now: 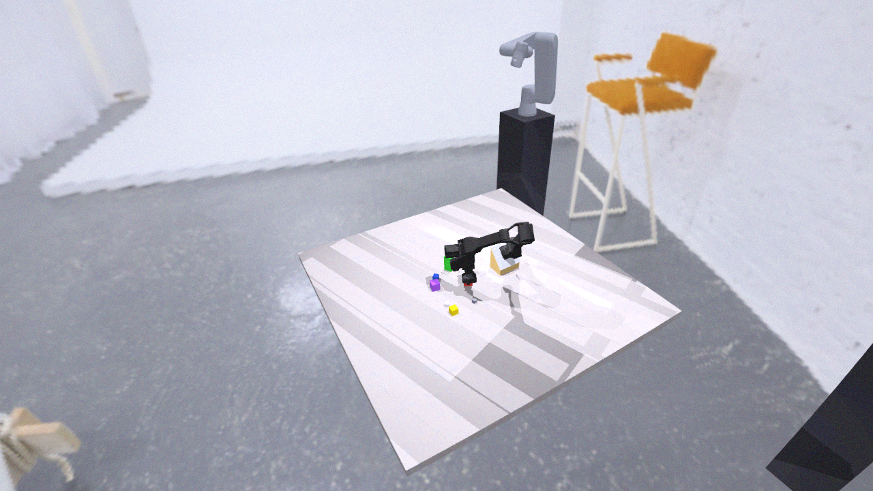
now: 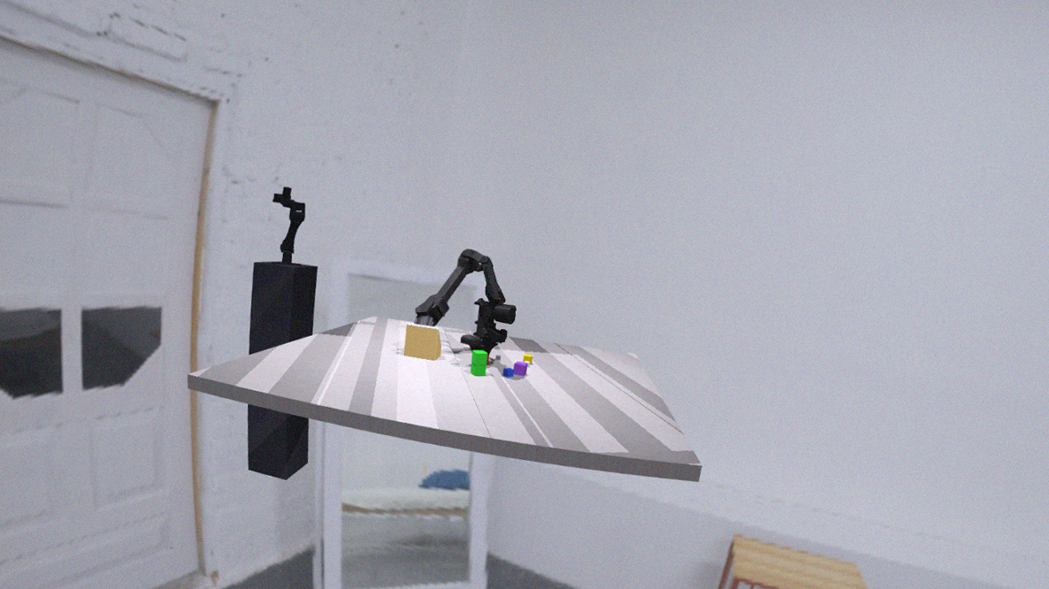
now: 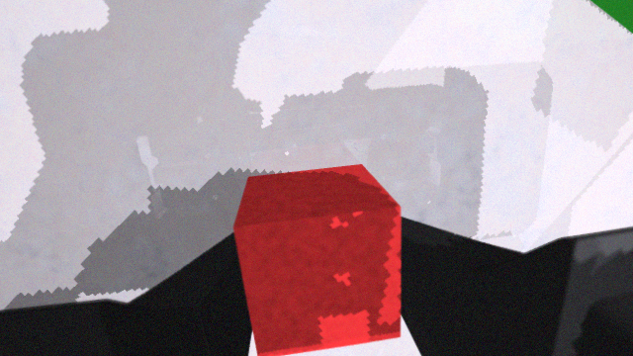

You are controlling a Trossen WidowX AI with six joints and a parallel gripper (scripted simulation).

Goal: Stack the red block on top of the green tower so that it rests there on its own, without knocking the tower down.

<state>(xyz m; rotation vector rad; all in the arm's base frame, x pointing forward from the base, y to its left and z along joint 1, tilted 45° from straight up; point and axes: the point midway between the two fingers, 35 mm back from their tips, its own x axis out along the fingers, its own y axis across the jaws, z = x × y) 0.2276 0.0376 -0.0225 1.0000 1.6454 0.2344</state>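
Two black fingers press both sides of the red block (image 3: 316,257): the end effector (image 1: 468,279) is clenched on it, low over the striped surface (image 1: 427,378). Whether the block has left that surface I cannot tell. Beyond, the green tower (image 2: 479,362) stands just beside, showing at the wrist view's upper right, so the carry goes that way and up.
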